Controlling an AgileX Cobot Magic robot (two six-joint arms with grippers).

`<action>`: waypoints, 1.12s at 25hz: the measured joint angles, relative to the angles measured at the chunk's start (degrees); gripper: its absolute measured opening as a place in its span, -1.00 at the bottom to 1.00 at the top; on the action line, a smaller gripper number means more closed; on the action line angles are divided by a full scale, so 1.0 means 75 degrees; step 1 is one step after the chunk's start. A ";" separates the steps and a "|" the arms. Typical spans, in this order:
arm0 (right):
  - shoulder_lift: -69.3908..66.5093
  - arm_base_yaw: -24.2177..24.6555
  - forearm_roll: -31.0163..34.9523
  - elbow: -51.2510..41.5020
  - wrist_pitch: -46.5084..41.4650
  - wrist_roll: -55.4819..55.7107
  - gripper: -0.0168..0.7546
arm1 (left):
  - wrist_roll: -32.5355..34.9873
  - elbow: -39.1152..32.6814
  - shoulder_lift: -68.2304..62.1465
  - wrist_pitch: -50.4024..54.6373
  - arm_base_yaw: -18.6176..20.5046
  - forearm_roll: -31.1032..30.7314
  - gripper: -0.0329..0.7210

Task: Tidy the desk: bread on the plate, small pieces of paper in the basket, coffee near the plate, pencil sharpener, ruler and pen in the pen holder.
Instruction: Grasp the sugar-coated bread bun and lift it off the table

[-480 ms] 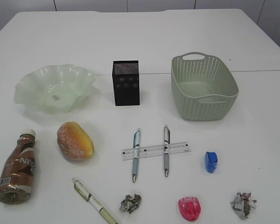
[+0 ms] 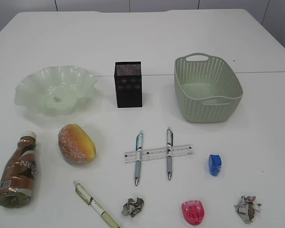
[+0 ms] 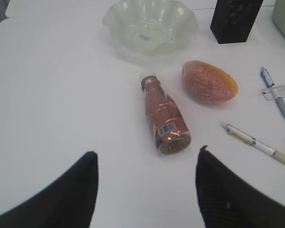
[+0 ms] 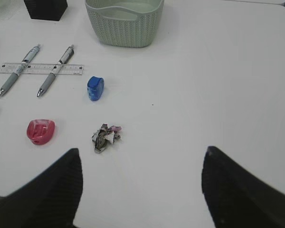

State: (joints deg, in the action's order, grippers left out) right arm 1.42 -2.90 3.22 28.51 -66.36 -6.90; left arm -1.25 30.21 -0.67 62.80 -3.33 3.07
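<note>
I am hovering both my left gripper (image 3: 145,190) and right gripper (image 4: 140,190) with jaws spread and empty, nothing tidied yet: bread (image 2: 76,143) lying beside the plate (image 2: 33,88), paper scraps (image 2: 247,208) sitting outside the basket (image 2: 228,80), pens (image 2: 169,153) straddling the ruler (image 2: 154,153).

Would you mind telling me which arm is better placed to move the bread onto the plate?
Left. The orange sugar-coated bread roll and pale green wavy glass plate lie ahead of the open left end effector; the right wrist view shows no bread.

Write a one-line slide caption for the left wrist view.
Open left gripper above a lying coffee bottle, bread and plate beyond.
</note>
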 joint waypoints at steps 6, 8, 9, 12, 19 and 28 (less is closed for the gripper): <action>0.0000 0.0000 0.0000 0.0000 0.0000 0.0000 0.52 | 0.0000 0.0000 0.0000 0.0000 0.0000 0.0000 0.33; 0.0000 0.0000 0.0000 0.0000 0.0000 0.0000 0.52 | 0.0000 0.0000 0.0000 0.0000 0.0000 0.0000 0.33; 0.0000 0.0000 0.0000 0.0000 0.0000 0.0000 0.52 | 0.0000 0.0000 0.0000 0.0000 0.0000 0.0000 0.32; 0.0000 0.0000 -0.0003 0.0000 0.0000 0.0000 0.52 | 0.0000 0.0000 0.0000 0.0000 0.0000 0.0000 0.32; 0.0000 0.0000 -0.0003 0.0000 0.0000 0.0000 0.52 | 0.0000 0.0000 0.0000 0.0000 0.0000 0.0000 0.32; 0.0000 0.0000 -0.0003 0.0000 0.0000 0.0000 0.52 | 0.0000 0.0000 0.0000 0.0000 0.0000 0.0000 0.27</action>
State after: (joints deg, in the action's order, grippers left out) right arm 1.42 -2.90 3.20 28.51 -66.36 -6.90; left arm -1.25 30.21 -0.67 62.80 -3.33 3.07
